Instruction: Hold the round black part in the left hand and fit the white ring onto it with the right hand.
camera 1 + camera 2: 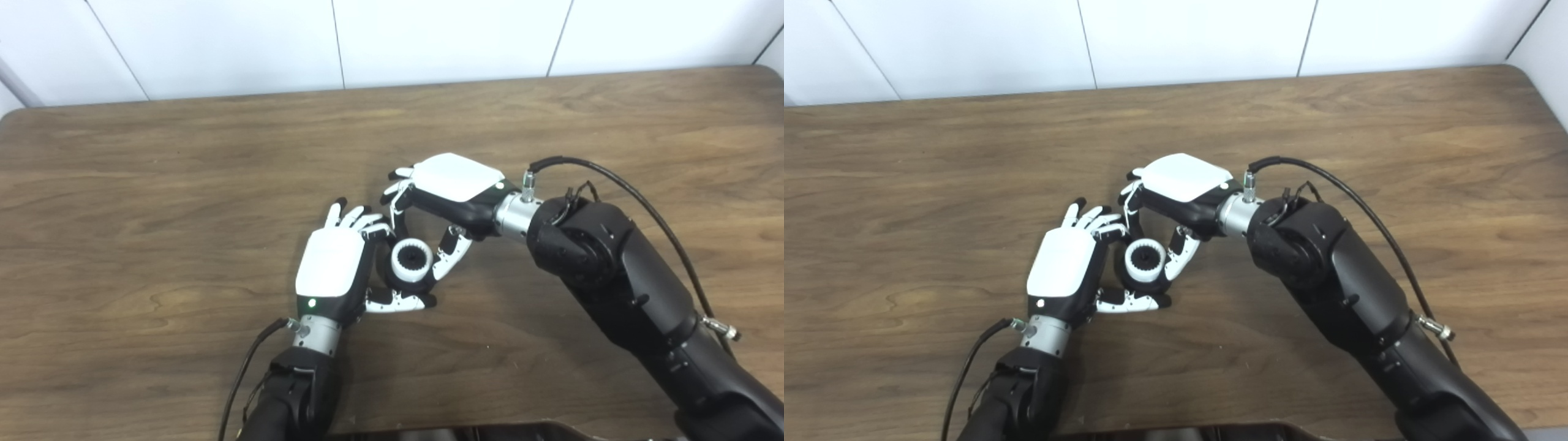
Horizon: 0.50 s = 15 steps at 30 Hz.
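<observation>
Left hand [334, 266] grips round black part [392, 272]; white ring [411, 260] sits on top. Right hand [444, 199] fingers [450, 251] touch ring: press squarely, no tilt.

**Two robot hands meet around a ringed black part**

On a wooden table [1335, 122], the left hand [1066, 269] grips a round black part [1127, 272] between fingers and thumb. A white ring [1145, 260] with a toothed inner edge sits on top. The right hand [1176, 190] arches over it, fingertips [1176, 254] touching the ring's sides.
</observation>
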Available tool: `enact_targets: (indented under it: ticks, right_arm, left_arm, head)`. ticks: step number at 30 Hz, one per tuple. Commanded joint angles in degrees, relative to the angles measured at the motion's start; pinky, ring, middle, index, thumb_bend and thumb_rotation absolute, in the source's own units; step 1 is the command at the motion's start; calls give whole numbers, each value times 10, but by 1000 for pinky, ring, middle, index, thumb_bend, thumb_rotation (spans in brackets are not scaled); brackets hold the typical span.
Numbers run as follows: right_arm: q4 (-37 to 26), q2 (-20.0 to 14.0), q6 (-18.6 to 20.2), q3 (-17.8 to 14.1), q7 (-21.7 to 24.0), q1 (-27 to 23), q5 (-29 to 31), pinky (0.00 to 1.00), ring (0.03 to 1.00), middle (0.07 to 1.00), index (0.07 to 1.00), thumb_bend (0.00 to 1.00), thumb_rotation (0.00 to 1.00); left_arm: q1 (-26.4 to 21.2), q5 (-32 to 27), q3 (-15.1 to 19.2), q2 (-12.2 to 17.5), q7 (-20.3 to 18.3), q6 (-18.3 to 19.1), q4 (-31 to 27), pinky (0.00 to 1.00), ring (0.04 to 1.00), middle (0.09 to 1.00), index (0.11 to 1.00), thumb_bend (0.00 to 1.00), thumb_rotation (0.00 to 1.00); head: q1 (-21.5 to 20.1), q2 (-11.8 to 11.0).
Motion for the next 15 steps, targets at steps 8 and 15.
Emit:
enact_targets:
  ticks: [8, 15]
  right_arm:
    - [-11, -3, -10, -3, -3, -15, -7, 954, 955, 859, 491, 525, 142]
    - [-19, -2, 4, -7, 14, -23, -10, 989, 979, 907, 674, 957, 293]
  left_arm:
    - [0, 12, -5, 1, -13, 6, 13, 1000, 877, 780, 483, 523, 56]
    - [0, 12, -5, 1, -17, 8, 11, 1000, 878, 780, 483, 523, 56]
  head:
    - [-3, 1]
    - [-3, 1]
